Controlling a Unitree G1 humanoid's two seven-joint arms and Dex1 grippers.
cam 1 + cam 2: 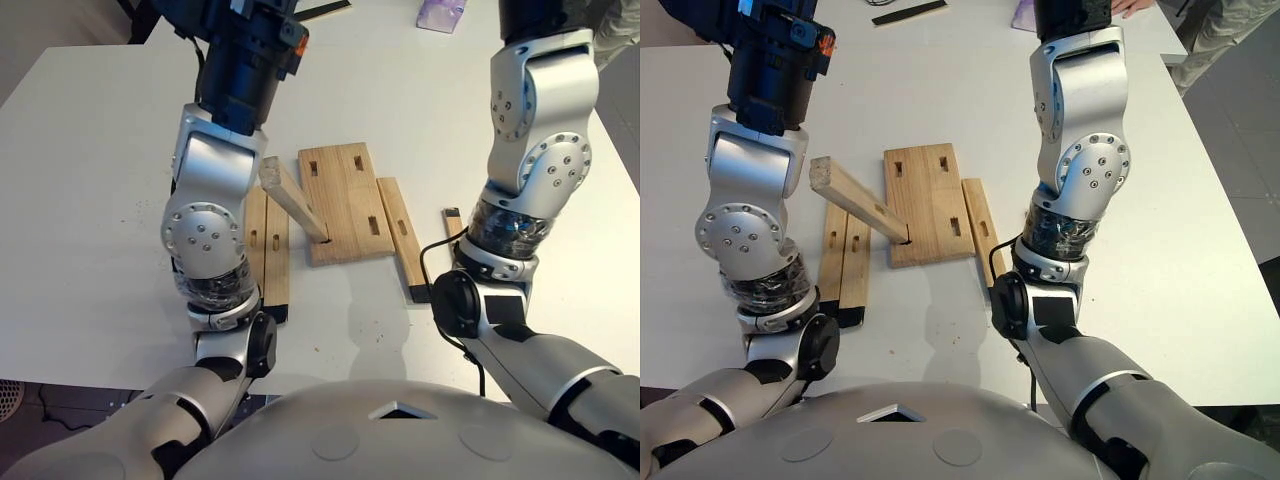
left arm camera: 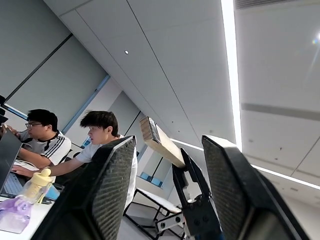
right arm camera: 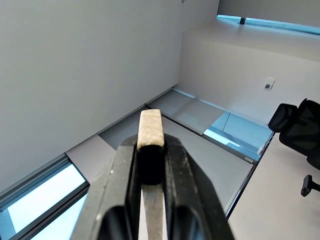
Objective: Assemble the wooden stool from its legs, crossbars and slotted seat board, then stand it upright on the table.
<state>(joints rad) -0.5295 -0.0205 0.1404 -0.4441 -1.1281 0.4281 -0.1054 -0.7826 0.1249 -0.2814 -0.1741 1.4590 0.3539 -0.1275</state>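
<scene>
I count one seat board (image 1: 345, 190), one leg (image 1: 292, 200) tilted in it, four slats (image 1: 277, 250); left end effector (image 2: 170, 150) spread, right end effector (image 3: 150, 152) pinching a stick (image 3: 150, 127)

My left gripper (image 2: 170, 144) points up at the ceiling (image 2: 165, 45), its two dark, ribbed fingers (image 2: 107, 190) standing well apart. Through the gap between them, farther off, I see my right gripper (image 2: 186, 167) clamped on a pale wooden bar (image 2: 161, 141) that tilts out past its tips. A long light strip (image 2: 230, 60) runs across the ceiling. Off beside one finger, a yellow bottle (image 2: 38, 184) stands near a purple packet (image 2: 12, 220).
</scene>
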